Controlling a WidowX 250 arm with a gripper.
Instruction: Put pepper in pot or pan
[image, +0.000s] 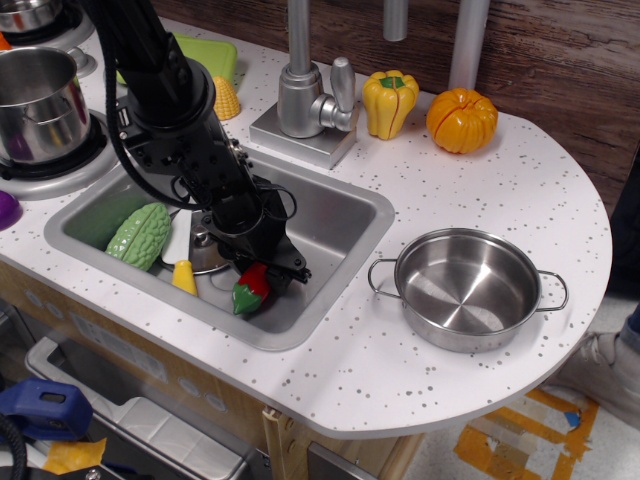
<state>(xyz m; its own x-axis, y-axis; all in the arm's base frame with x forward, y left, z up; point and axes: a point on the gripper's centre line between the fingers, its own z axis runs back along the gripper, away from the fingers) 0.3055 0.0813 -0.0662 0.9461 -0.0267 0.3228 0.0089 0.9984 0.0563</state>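
The small red pepper (248, 291) with its green stem end lies at the front of the sink basin (335, 215), stem pointing toward the front left. My gripper (272, 273) reaches down into the sink, its black fingers closed around the pepper's red upper end. The arm hides the pepper's tip. The wide shallow steel pan (466, 292) with two wire loop handles sits empty on the counter to the right of the sink.
Also in the sink are a bumpy light-green gourd (138, 235), a flat steel lid (205, 252) and a yellow-tipped piece (184, 276). The faucet (305, 92), a yellow bell pepper (390, 103) and an orange pumpkin (461, 120) stand behind. A taller pot (38, 100) sits on the left burner.
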